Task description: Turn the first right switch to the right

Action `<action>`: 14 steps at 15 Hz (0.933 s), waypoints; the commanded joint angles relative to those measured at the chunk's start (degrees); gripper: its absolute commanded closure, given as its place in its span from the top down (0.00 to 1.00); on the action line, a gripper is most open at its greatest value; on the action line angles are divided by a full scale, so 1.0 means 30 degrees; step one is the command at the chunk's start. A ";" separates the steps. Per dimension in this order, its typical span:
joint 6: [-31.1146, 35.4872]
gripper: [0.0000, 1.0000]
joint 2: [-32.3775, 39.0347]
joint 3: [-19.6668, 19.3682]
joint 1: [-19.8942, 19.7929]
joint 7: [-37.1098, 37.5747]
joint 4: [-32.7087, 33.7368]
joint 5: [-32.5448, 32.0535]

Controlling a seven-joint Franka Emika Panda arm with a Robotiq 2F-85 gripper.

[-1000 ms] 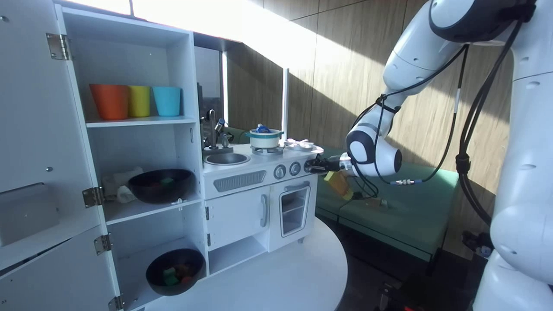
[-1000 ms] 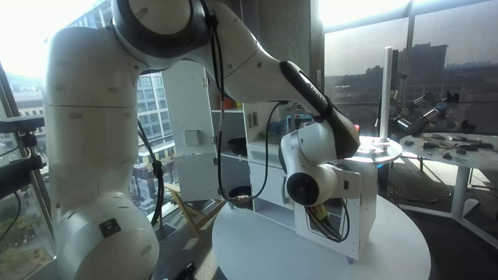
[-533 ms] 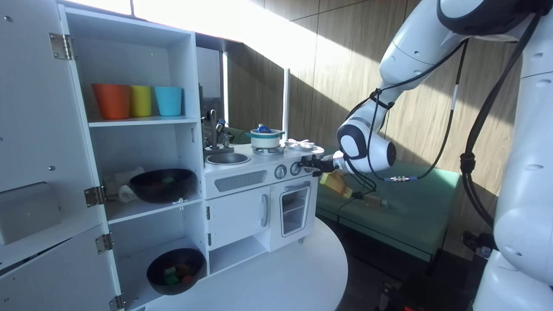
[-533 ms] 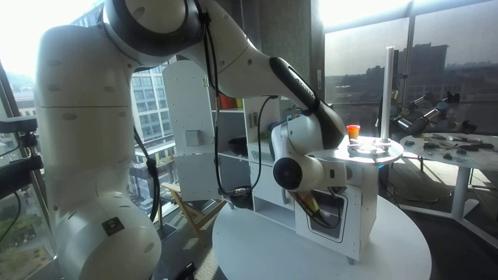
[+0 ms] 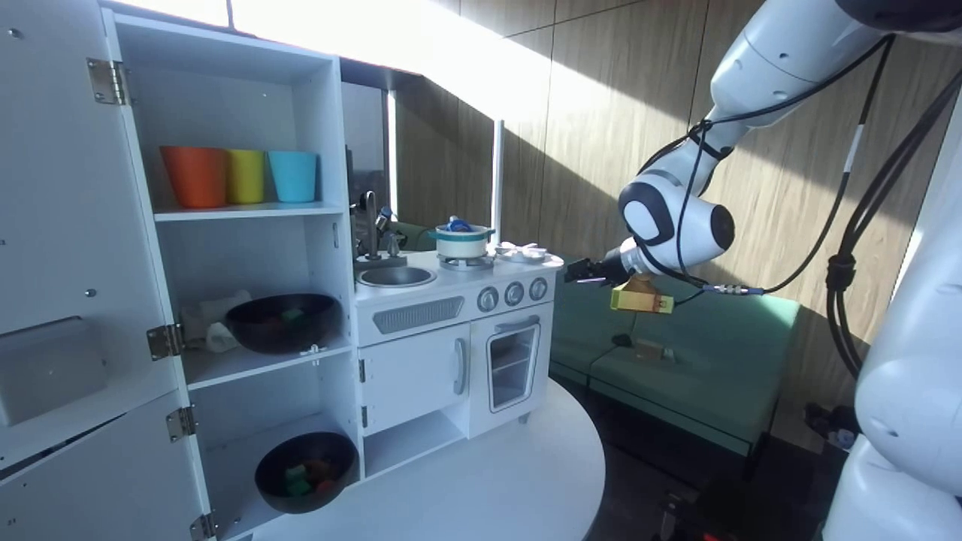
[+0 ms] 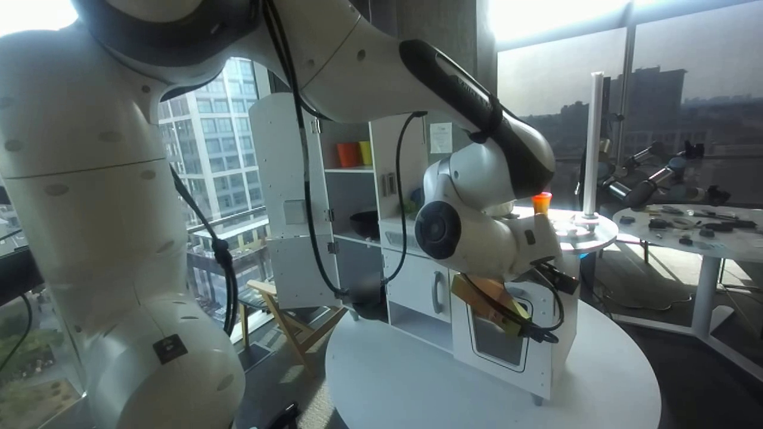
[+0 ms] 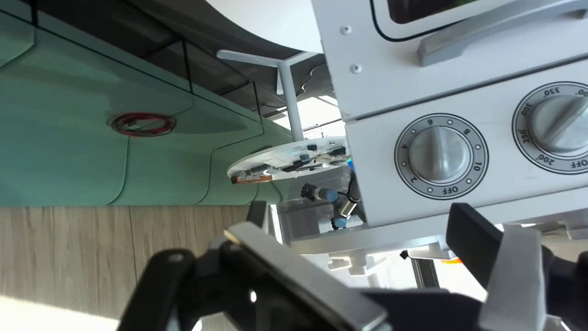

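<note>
The first right switch (image 5: 538, 288) is a round grey knob at the right end of the row on the white toy stove's (image 5: 421, 346) front panel. In the wrist view, which stands upside down, this switch (image 7: 439, 155) shows fully inside a numbered dial. Its raised ridge runs nearly vertically in that picture, between the 6 and OFF. My gripper (image 7: 360, 218) is open, its fingers wide apart with nothing between them. Apart from the knob, the gripper (image 5: 575, 272) hangs just right of the stove's corner in an exterior view. The arm hides the knob row in an exterior view.
The middle knob (image 7: 562, 122) sits beside the switch, and the oven handle (image 7: 491, 34) juts out below the panel. A pot (image 5: 461, 244) and a plate (image 5: 521, 254) stand on the stove top. Behind my arm is a green sofa (image 5: 699, 368).
My gripper was partly shut at the right knob a second ago, then its fingers spread. It has since drawn back off the panel, rightward in an exterior view, uncovering the knob.
</note>
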 commanded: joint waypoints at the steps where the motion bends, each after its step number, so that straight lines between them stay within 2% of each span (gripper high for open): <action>1: 0.2316 1.00 -0.1400 0.0424 -0.0756 -0.3947 -0.0620 0.0295; 5: 0.4381 1.00 -0.1907 0.1581 -0.1499 -0.7514 -0.1146 0.0304; 6: 0.5091 1.00 -0.1802 0.2780 -0.2087 -0.5421 -0.0976 -0.1709; 7: 0.5608 1.00 -0.1953 0.3152 -0.1847 -0.5195 -0.1363 -0.2137; 8: 0.5908 1.00 -0.2064 0.3262 -0.1307 -0.6930 -0.1786 -0.0685; 9: 0.6378 1.00 -0.2216 0.4138 -0.1451 -0.5093 -0.1976 -0.2481; 11: 0.7107 1.00 -0.2665 0.5172 -0.1666 -0.6430 -0.2218 -0.1456; 12: 0.7619 1.00 -0.3003 0.5934 -0.1868 -0.5403 -0.2429 -0.2289; 14: 0.8530 1.00 -0.3510 0.6810 -0.1897 -0.5852 -0.2615 -0.1657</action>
